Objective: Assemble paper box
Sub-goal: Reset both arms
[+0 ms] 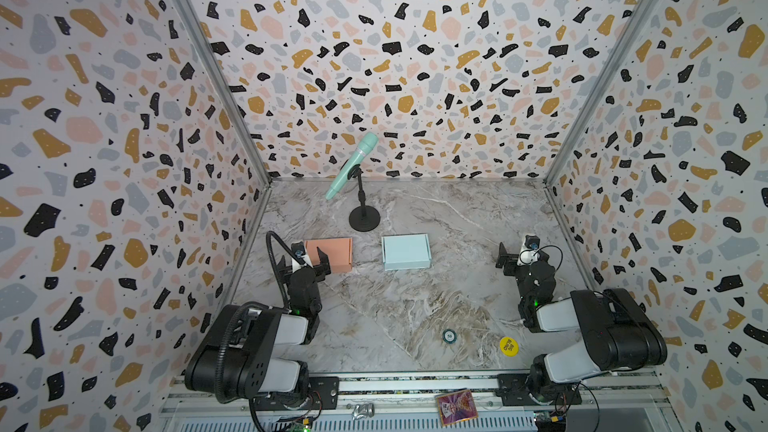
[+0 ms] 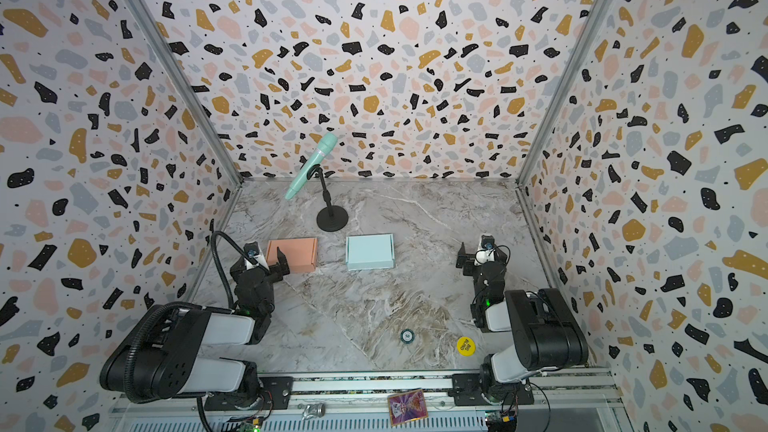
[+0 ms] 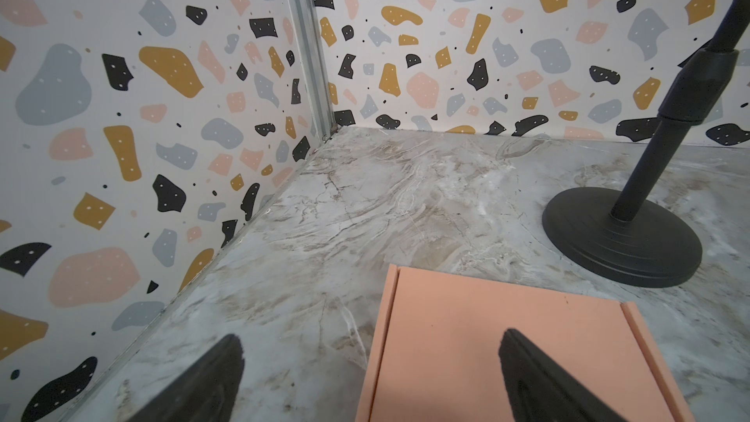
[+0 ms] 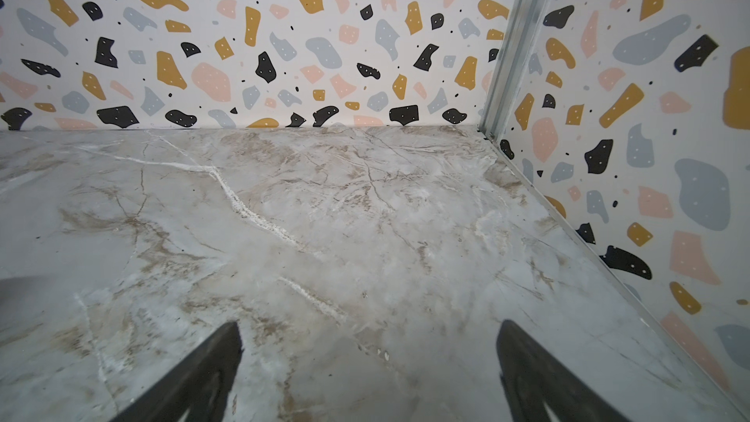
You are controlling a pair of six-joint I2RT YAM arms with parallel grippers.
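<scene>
Orange box [image 1: 332, 253], pale blue box [image 1: 406, 251], marbled table [image 1: 415, 309].

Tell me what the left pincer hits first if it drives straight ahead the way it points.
Probably the orange paper box: the open left pincer hangs over its near edge, one finger above the lid. Height is unclear; it might skim over toward the marble tabletop.

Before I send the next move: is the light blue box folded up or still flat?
Folded and closed: the light blue box shows raised sides and a shut lid.

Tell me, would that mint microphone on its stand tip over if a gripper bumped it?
Possibly. The microphone sits high and tilted, off-centre on its thin stand. The wide round base probably resists light nudges, though.
</scene>
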